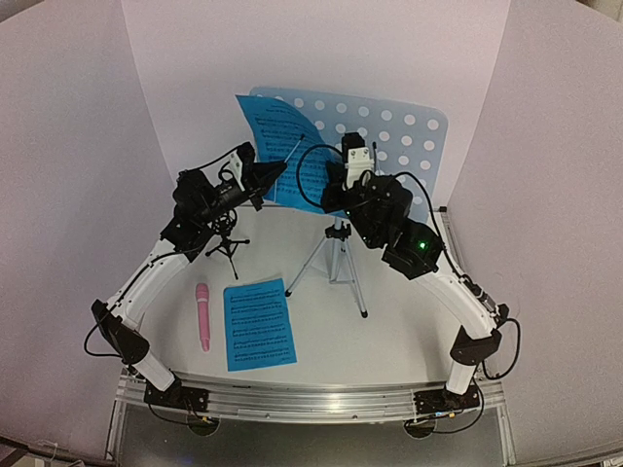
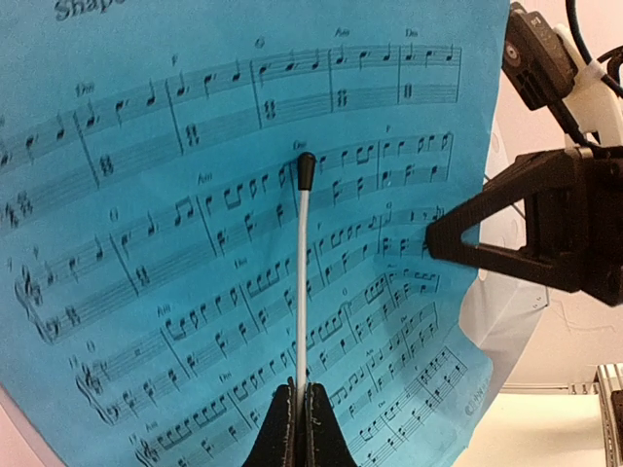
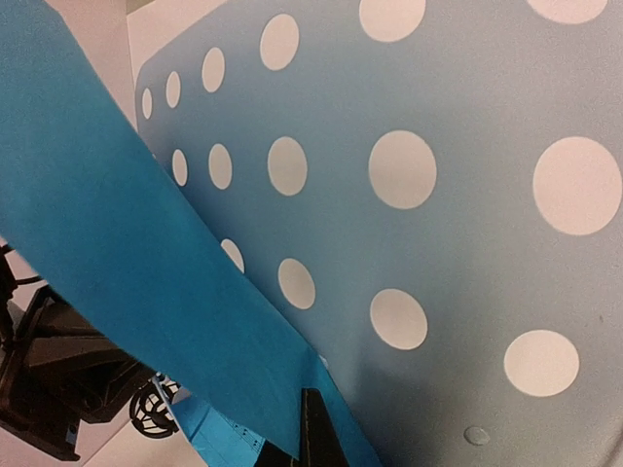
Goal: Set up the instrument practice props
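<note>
On the tabletop (image 1: 389,341), nearest the arm bases, a loose page (image 1: 259,324) of blue sheet music lies flat close to the front edge, its long axis running near to far. The pink microphone (image 1: 202,316) lies just left of it, parallel and not touching. Bare tabletop stretches to the page's right, up to the right arm.

Farther back, the black mic mount (image 1: 228,243) stands upright under the left arm, and the silver tripod legs (image 1: 338,258) splay at the centre.

Above them, the left gripper (image 2: 298,394) has its fingers clenched on a thin retaining wire (image 2: 303,282) that points up across the upright page (image 2: 195,243). The right gripper (image 2: 438,238) has its fingers closed, tips at that page's right edge; whether they pinch the paper cannot be told.

The pale-blue desk (image 1: 409,136) spans left to right, facing the arms. The upright page's top left corner juts past the desk's left edge, and the backdrop stands close behind.
</note>
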{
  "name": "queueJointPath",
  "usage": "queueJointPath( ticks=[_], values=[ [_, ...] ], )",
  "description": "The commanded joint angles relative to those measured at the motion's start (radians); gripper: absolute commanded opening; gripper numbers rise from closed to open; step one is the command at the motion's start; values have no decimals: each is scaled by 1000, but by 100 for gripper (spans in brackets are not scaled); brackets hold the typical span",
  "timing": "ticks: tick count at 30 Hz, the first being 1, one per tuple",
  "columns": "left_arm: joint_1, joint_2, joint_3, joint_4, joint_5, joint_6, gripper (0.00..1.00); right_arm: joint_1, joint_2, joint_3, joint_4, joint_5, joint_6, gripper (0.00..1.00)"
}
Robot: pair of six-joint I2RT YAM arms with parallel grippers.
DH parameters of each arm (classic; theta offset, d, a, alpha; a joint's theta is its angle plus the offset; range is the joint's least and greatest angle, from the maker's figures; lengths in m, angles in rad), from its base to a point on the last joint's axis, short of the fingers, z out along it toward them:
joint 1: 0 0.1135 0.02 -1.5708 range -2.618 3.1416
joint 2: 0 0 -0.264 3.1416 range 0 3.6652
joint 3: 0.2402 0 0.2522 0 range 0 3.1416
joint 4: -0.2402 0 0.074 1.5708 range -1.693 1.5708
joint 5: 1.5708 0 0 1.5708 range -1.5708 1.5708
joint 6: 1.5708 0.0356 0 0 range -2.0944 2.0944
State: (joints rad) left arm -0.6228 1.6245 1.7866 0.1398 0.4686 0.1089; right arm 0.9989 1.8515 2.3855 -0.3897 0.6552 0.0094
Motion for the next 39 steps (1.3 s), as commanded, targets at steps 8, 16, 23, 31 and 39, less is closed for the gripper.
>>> queueJointPath(
  ticks=[8,16,23,31,39],
  values=[
    [-12,3,5,40,27,15,0,-2,-53,-29,99,29,15,0],
    [-12,0,3,39,27,17,0,-3,-64,-78,187,41,17,0],
    [-12,0,1,40,28,19,0,-2,-77,-137,268,61,20,0],
    [-12,-1,-10,37,21,27,0,-2,-85,-172,320,72,14,0],
    [-14,7,-11,35,12,35,3,-3,-112,-221,353,73,21,0]
  ],
)
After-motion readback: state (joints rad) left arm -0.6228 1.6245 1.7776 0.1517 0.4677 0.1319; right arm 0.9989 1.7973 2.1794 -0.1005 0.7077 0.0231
